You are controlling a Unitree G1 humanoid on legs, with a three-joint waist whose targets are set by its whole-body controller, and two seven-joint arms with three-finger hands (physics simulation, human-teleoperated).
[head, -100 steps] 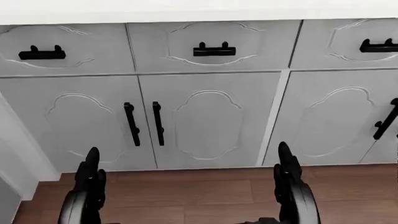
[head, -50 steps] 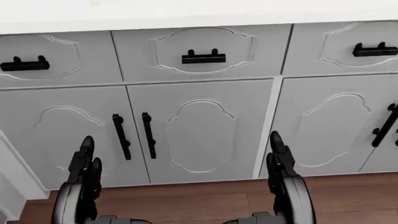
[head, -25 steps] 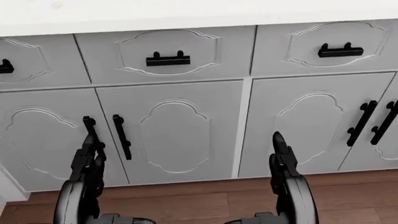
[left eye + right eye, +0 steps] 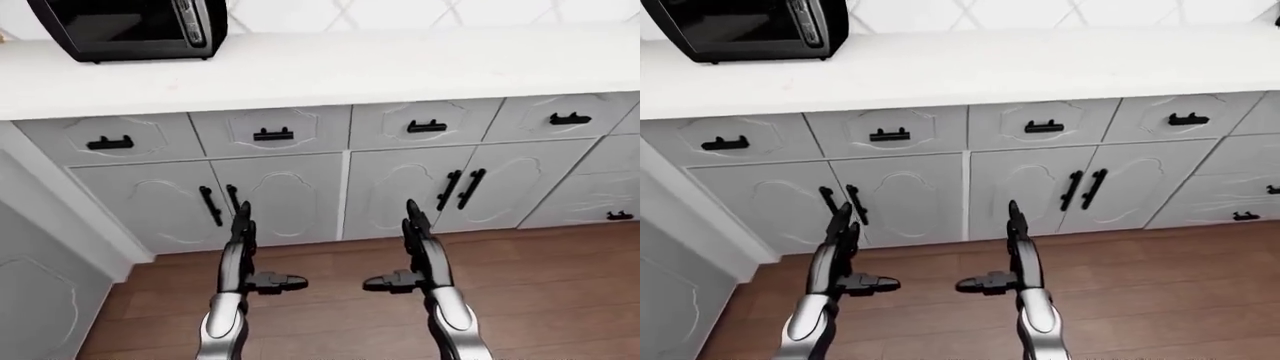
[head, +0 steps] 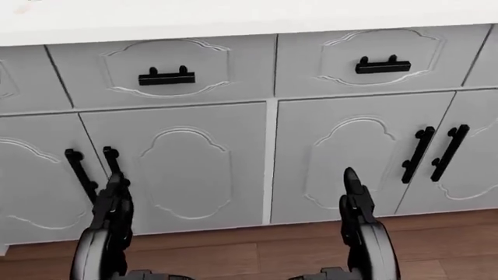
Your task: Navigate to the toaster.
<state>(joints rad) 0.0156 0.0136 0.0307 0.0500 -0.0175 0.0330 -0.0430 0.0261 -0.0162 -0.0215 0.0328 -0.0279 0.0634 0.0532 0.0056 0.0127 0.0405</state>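
Observation:
The toaster [image 4: 130,26] is a black box-shaped appliance with a dark glass door. It stands on the white counter [image 4: 400,67] at the top left of the left-eye view, cut off by the top edge. It also shows in the right-eye view [image 4: 750,26]. The head view holds no toaster. My left hand [image 4: 243,240] and right hand [image 4: 415,240] hang low in the middle, over the floor, fingers straight up and thumbs turned inward. Both are open and hold nothing. They stand well below and to the right of the toaster.
Grey cabinet doors [image 4: 280,195] and drawers [image 4: 270,131] with black handles run under the whole counter. A grey side panel [image 4: 40,300] juts out at the lower left. Brown wood floor [image 4: 330,315] lies beneath my hands. White tiles [image 4: 400,11] back the counter.
The whole head view has slid left: drawer and door handles drifted leftward, so the camera has moved right along the cabinets. My hands keep the same open pose.

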